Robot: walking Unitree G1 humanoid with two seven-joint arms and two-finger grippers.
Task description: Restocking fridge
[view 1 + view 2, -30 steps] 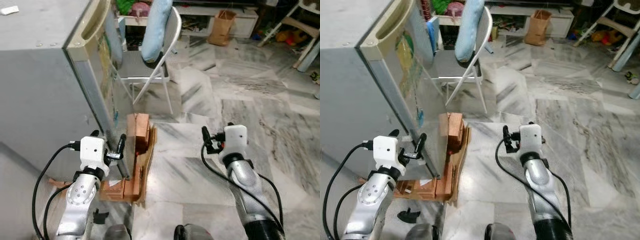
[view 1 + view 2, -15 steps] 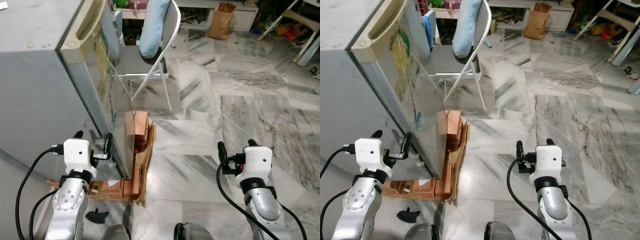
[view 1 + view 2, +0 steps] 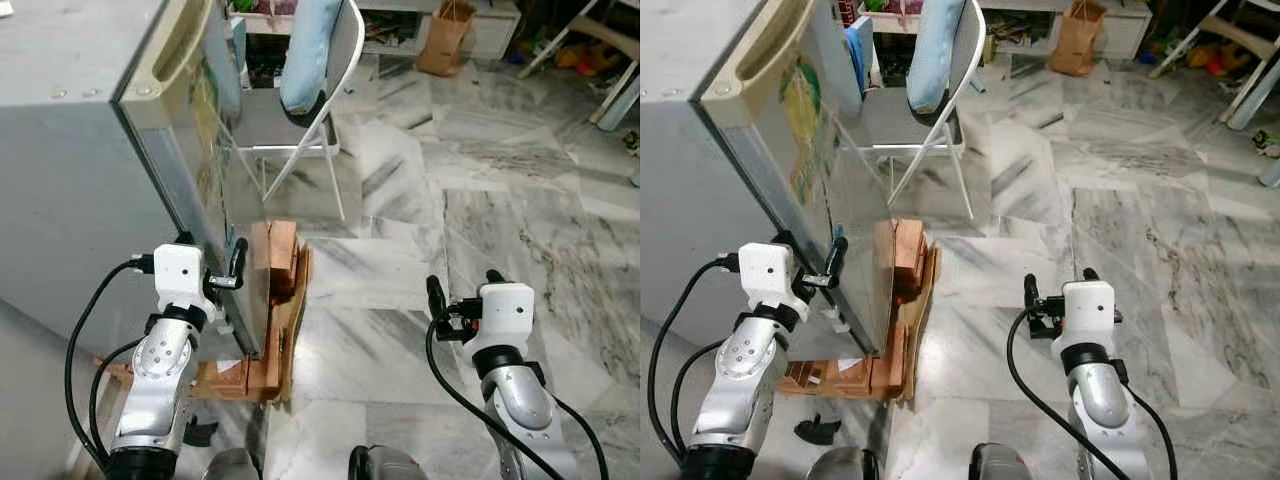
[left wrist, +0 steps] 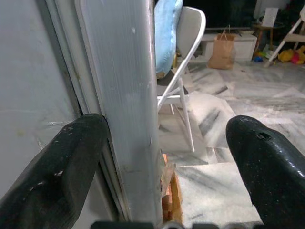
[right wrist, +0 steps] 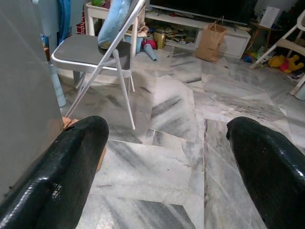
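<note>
Jaws spread on both: left gripper [image 3: 212,276] straddles fridge door [image 4: 121,114] edge; right gripper [image 3: 462,297] well apart.

Fridge [image 3: 70,150] left; chair [image 3: 300,110] behind; wood blocks [image 3: 272,270] beside fridge.

We see a tall grey metal fridge [image 3: 80,170] standing on the left of the scene, its flat top dusty and pale. Its door carries a cream recessed handle strip [image 3: 175,55] along the upper edge and faded colourful stickers [image 3: 800,120] on the front face. The door's silver vertical edge [image 4: 126,105] faces us at the near right corner. The fridge base rests on reddish-brown wooden blocks [image 3: 275,265] and flattened cardboard on the marble floor [image 3: 480,200].
</note>
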